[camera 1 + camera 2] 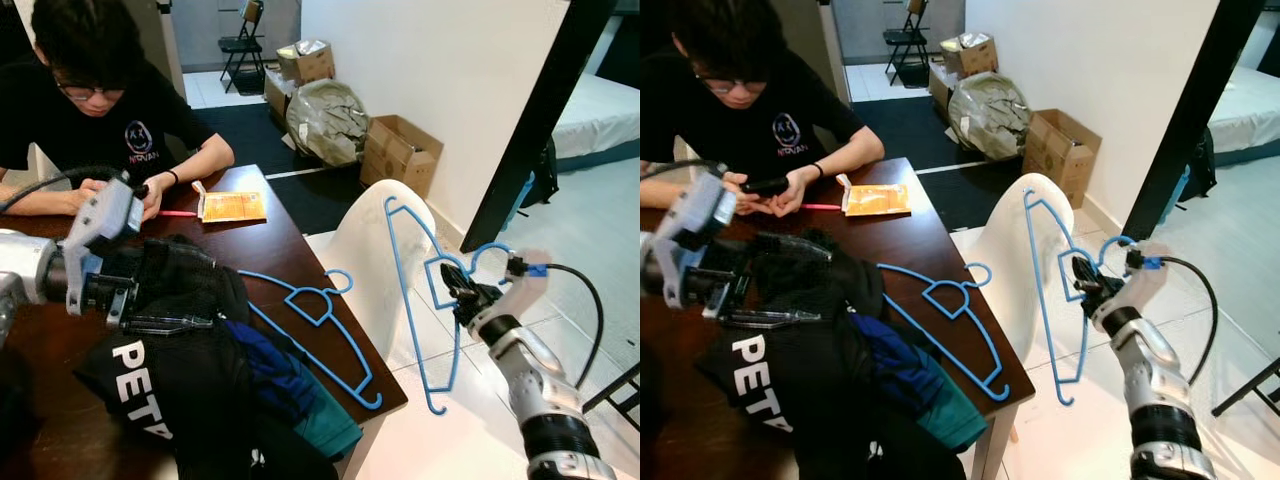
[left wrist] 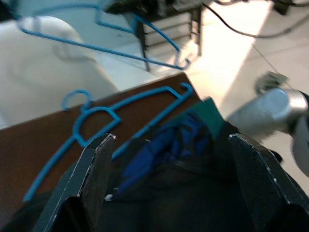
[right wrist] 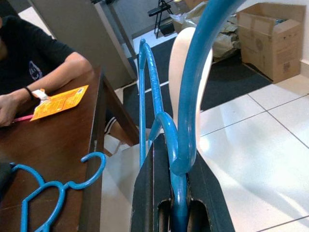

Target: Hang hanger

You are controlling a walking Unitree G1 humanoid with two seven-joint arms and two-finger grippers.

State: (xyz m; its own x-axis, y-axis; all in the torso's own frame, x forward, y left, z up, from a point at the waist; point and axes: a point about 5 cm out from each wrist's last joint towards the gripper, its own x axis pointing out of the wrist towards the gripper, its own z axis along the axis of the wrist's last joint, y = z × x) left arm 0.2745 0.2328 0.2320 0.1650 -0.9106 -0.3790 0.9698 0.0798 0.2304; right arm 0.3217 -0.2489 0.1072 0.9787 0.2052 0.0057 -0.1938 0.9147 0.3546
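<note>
My right gripper (image 1: pixel 462 293) is shut on a blue plastic hanger (image 1: pixel 405 290) near its hook and holds it in the air to the right of the table, beside the white chair (image 1: pixel 365 250). In the right wrist view the blue hanger's neck (image 3: pixel 179 145) sits clamped between the fingers. A second blue hanger (image 1: pixel 296 292) lies flat on the brown table (image 1: pixel 270 250) near its right edge. My left gripper (image 1: pixel 185 290) is open, its fingers (image 2: pixel 96 169) spread wide over a pile of black clothes (image 1: pixel 190 400).
A person (image 1: pixel 95 110) sits at the table's far side, hands near an orange packet (image 1: pixel 232 206). Blue and teal clothes (image 1: pixel 290 385) lie under the black pile. Cardboard boxes (image 1: pixel 400 152) and a black post (image 1: pixel 530 130) stand behind the chair. White tiled floor lies right.
</note>
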